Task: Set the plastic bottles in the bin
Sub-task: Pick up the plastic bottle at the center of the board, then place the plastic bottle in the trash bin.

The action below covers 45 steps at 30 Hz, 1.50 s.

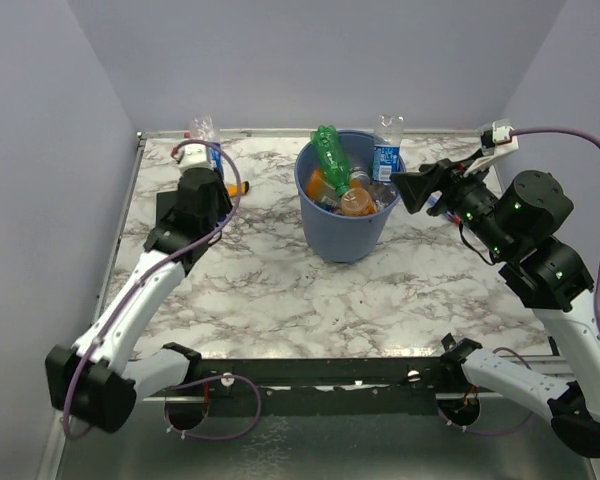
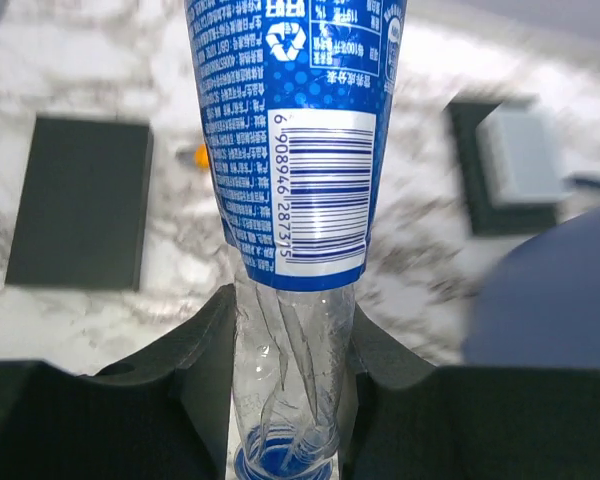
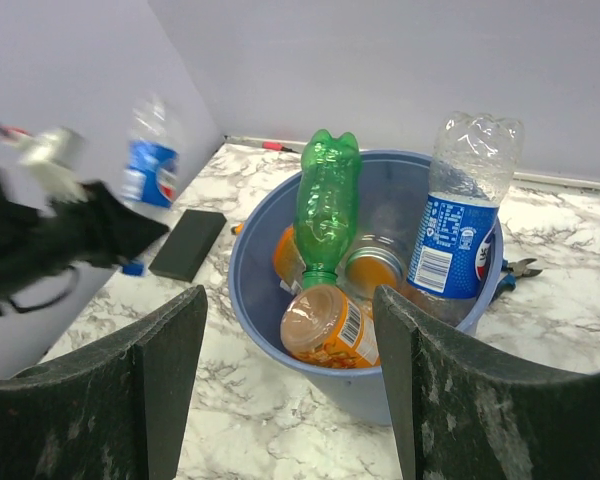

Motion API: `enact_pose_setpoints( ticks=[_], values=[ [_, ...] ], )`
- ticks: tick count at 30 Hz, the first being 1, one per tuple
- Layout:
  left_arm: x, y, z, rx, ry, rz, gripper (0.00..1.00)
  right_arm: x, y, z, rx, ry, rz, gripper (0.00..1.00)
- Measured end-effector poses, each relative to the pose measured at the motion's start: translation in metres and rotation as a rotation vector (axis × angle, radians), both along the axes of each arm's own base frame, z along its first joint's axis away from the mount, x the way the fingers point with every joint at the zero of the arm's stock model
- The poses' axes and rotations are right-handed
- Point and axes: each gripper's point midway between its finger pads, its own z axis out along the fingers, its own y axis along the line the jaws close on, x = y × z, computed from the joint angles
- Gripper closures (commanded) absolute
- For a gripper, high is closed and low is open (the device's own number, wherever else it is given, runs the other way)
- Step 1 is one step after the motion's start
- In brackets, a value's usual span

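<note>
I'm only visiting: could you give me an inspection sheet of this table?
Surface: marble-patterned table.
Job's things: blue bin holds at least a green bottle, orange bottle and clear bottle; one labelled bottle is outside it.
Clutter: black rectangle, orange marker, blue-handled pliers.
Claws: left claw shut on labelled bottle; right claw open, empty, beside bin.
Cables: purple cable along each arm.
Surroundings: pale walls on three sides.

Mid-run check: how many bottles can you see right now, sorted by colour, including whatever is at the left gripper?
Clear bottles with blue labels: 2, the standing bottle and the held bottle in the left gripper
Green bottle: 1
Orange or brownish bottles: 3
Total: 6, five of them inside the bin
</note>
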Motion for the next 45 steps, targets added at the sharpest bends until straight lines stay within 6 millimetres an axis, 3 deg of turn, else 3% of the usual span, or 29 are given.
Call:
enact_pose_setpoints(
  ticks=[2, 4, 7, 9, 12, 16, 19, 23, 28, 36, 45],
  values=[
    [-0.008, 0.001, 0.059, -0.069, -0.149, 0.000, 0.98, 0.001, 0.001, -0.001, 0.001, 0.000, 0.001, 0.29],
    [-0.021, -0.006, 0.131, -0.178, -0.318, -0.045, 1.00, 0.002, 0.002, -0.003, 0.000, 0.003, 0.003, 0.29],
    [-0.035, -0.036, 0.205, -0.347, -0.466, -0.184, 1.00, 0.007, 0.007, -0.008, -0.002, 0.017, 0.008, 0.29],
    [-0.044, -0.067, 0.239, -0.465, -0.513, -0.298, 1.00, 0.010, 0.009, -0.013, -0.005, 0.030, 0.007, 0.29],
    [-0.061, -0.128, 0.264, -0.636, -0.493, -0.476, 1.00, 0.013, 0.011, -0.020, -0.006, 0.049, 0.005, 0.27],
    [-0.075, -0.212, 0.254, -0.758, -0.366, -0.636, 1.00, 0.015, 0.008, -0.021, 0.014, 0.062, -0.022, 0.23],
    [-0.081, -0.266, 0.227, -0.803, -0.244, -0.689, 1.00, 0.018, 0.004, -0.020, 0.043, 0.077, -0.055, 0.21],
    [-0.080, -0.300, 0.198, -0.830, -0.160, -0.657, 1.00, 0.022, -0.003, -0.019, 0.079, 0.092, -0.111, 0.16],
    [-0.072, -0.307, 0.203, -0.899, -0.192, -0.574, 1.00, 0.032, -0.005, -0.011, 0.111, 0.099, -0.163, 0.13],
    [-0.078, -0.319, 0.218, -0.961, -0.254, -0.565, 1.00, 0.055, 0.014, -0.015, 0.136, 0.140, -0.151, 0.09],
    [-0.087, -0.324, 0.207, -0.938, -0.250, -0.604, 1.00, 0.070, 0.048, 0.017, 0.172, 0.120, -0.030, 0.07]
  ],
)
